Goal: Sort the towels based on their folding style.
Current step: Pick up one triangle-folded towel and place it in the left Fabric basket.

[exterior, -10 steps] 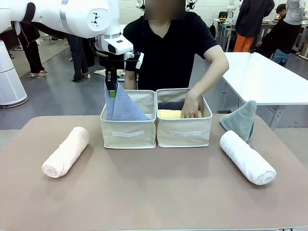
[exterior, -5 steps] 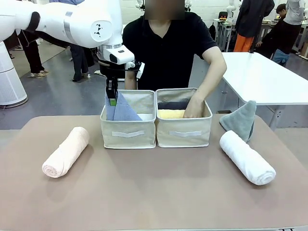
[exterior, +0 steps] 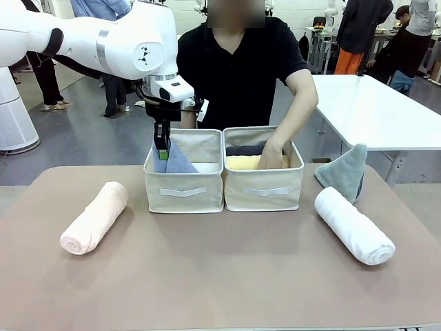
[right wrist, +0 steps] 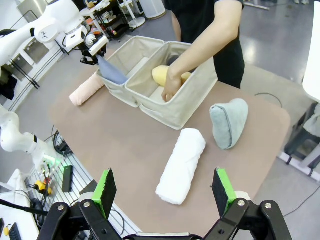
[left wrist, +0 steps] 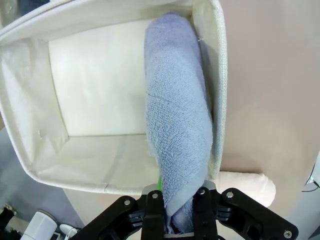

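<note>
My left gripper (exterior: pixel 162 147) is shut on the tip of a light blue triangle-folded towel (exterior: pixel 176 163) and holds it down inside the left cream basket (exterior: pixel 184 190). In the left wrist view the blue towel (left wrist: pixel 177 135) hangs along the basket wall (left wrist: pixel 216 75). A person's hand (exterior: pixel 271 156) rests on a yellow rolled towel (exterior: pixel 240 163) in the right basket (exterior: pixel 264 190), beside a dark grey towel (exterior: pixel 245 149). On the table lie a pink roll (exterior: pixel 94 217), a white roll (exterior: pixel 354 225) and a grey-teal triangle towel (exterior: pixel 342 172). My right gripper (right wrist: pixel 165 192) hovers open high up, short of the white roll (right wrist: pixel 181 166).
The two baskets stand side by side at the table's far middle, with the person right behind them. A white table (exterior: pixel 386 110) stands at the back right. The brown tabletop (exterior: pixel 220 276) in front of the baskets is bare.
My left gripper has sunk lower, taking the blue towel deeper into the left basket. The person's hand stays in the right basket.
</note>
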{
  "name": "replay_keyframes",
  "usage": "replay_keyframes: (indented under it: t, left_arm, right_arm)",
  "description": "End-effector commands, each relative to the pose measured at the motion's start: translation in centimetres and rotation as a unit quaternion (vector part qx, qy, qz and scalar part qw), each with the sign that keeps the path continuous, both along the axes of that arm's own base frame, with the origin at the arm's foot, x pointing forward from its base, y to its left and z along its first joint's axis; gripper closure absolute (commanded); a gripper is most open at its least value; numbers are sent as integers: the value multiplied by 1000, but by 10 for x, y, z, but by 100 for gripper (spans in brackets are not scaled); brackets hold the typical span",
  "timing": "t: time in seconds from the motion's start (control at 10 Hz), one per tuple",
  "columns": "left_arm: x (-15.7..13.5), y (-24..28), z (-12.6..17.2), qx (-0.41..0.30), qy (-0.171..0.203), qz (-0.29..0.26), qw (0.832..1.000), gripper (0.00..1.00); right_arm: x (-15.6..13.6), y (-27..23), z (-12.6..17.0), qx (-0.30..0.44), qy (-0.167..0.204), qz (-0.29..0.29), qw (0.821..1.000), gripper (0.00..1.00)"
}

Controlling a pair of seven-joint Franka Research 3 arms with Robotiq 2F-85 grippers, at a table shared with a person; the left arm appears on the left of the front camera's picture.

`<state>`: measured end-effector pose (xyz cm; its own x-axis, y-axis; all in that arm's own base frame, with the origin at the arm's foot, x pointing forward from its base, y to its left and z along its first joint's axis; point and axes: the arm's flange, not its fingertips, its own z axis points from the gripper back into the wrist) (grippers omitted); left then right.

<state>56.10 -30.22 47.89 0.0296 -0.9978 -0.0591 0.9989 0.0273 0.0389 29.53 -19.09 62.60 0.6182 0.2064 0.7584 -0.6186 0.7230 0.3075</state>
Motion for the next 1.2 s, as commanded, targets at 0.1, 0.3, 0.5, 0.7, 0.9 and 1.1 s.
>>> replay_keyframes:
  t: [0.1, 0.3, 0.5, 0.7, 0.9, 1.1]
  left_arm:
    - [-4, 4, -13, -15, 9, 3, 1000, 83]
    - [-3, 6, -18, -11, 11, 2, 1000, 83]
    - [-4, 7, -21, -7, 13, 4, 1000, 83]
    - [-5, 8, -23, -8, 15, 5, 1000, 83]
    - [-3, 9, -24, -9, 13, 3, 1000, 83]
    - [-4, 10, -22, -10, 12, 2, 1000, 24]
  right_arm:
    - [0, 1, -1, 2, 0, 2, 1000, 0]
    - [0, 1, -1, 2, 0, 2, 1000, 0]
    - [0, 1, -1, 2, 0, 2, 1000, 0]
    - [0, 1, -1, 2, 0, 2, 1000, 0]
    - [0, 1, -1, 2, 0, 2, 1000, 0]
    - [0, 1, -1, 2, 0, 2, 1000, 0]
